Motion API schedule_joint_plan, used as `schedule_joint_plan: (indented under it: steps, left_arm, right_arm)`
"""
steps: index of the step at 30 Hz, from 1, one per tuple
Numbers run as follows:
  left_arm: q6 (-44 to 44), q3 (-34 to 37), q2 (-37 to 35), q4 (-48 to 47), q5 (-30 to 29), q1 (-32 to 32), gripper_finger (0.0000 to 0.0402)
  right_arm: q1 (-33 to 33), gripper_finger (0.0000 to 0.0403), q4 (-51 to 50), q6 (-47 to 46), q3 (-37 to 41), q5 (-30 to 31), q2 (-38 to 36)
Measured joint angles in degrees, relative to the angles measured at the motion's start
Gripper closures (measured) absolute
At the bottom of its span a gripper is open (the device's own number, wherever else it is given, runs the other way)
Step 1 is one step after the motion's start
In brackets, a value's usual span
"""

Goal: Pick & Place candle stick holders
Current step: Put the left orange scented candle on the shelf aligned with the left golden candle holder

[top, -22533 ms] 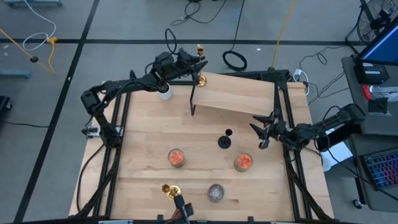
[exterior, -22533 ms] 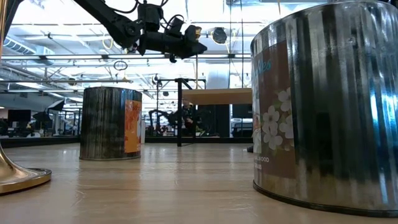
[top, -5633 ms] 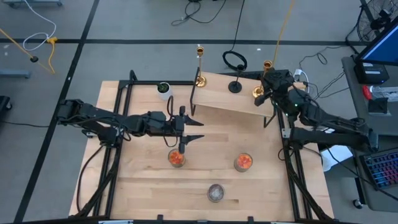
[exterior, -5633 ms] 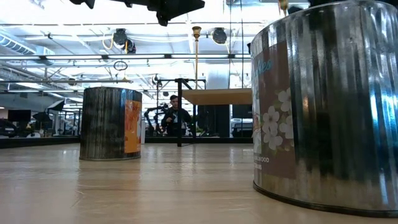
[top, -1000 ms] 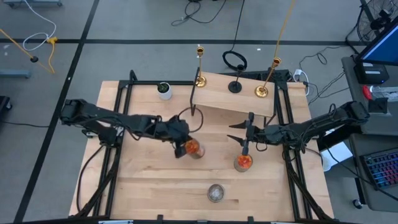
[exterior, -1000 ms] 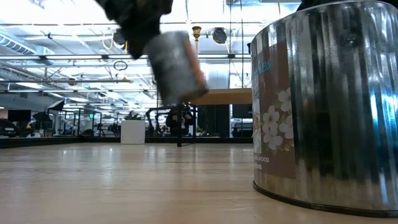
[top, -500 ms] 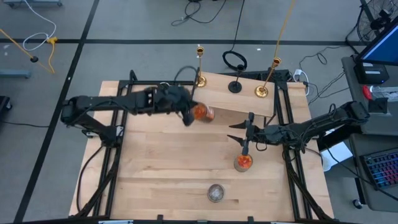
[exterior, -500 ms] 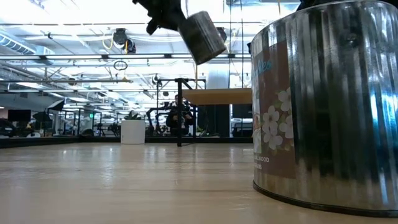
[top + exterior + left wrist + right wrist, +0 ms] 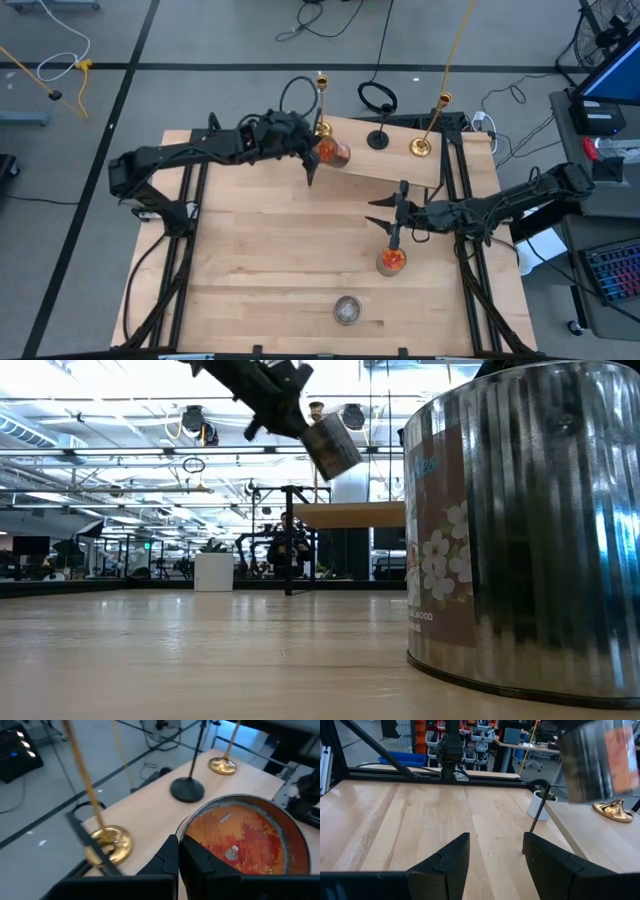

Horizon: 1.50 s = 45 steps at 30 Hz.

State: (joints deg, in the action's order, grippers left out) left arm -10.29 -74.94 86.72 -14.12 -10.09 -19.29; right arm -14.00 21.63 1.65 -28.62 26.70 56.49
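My left gripper (image 9: 312, 152) is shut on an orange-red metal tin (image 9: 334, 153), which it holds in the air over the left end of the raised wooden shelf (image 9: 385, 165). On the shelf stand two gold stemmed holders (image 9: 322, 128) (image 9: 421, 146) and a small black one (image 9: 378, 139). My right gripper (image 9: 392, 216) hovers open just beyond a second orange-red tin (image 9: 391, 260) that stands on the table. A grey tin (image 9: 347, 310) stands near the front edge and fills the right of the low view (image 9: 520, 530). My left gripper pinches the tin's rim (image 9: 186, 831), with one finger (image 9: 200, 865) on the inner side of the wall and the other outside. The fingers come from the table's left, slanting down. The tin (image 9: 331, 445) hangs tilted below them, clear of the shelf.
A white cup (image 9: 539, 805) stands by the shelf's thin black leg (image 9: 540, 807). Black frame rails run along the table's left and right sides. Bare wood lies between the shelf and the two tins on the table.
My left gripper has carried the orange-red tin up from the middle of the table toward the far edge, until it hangs over the shelf's left end. The tin has stayed tilted in the hold.
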Motion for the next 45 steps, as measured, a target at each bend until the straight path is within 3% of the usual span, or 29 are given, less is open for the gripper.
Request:
schedule_joint_plan:
  steps: [24,28,35,39,45]
  left_arm:
    - [-0.5,0.0,4.1,-0.6,-1.3,-3.8,0.0397]
    - [-0.5,0.0,4.1,-0.3,-1.4,-3.8,0.0377]
    - [-0.3,0.0,4.1,0.9,-1.3,-3.8,0.0384]
    - [0.1,0.0,4.1,1.1,-1.4,-3.8,0.0397]
    - [1.1,0.0,4.1,1.2,-2.1,-4.0,0.0381]
  right_arm:
    - [0.0,0.0222,-0.1,-1.0,0.0,0.0,0.0]
    - [0.0,0.0222,0.0,-1.0,0.0,0.1,0.0]
    - [4.8,0.0222,8.3,3.9,0.0,9.5,3.0]
    - [10.3,0.0224,15.4,5.1,0.0,5.5,7.9]
    - [15.9,0.0245,22.0,4.5,0.0,-0.1,15.5]
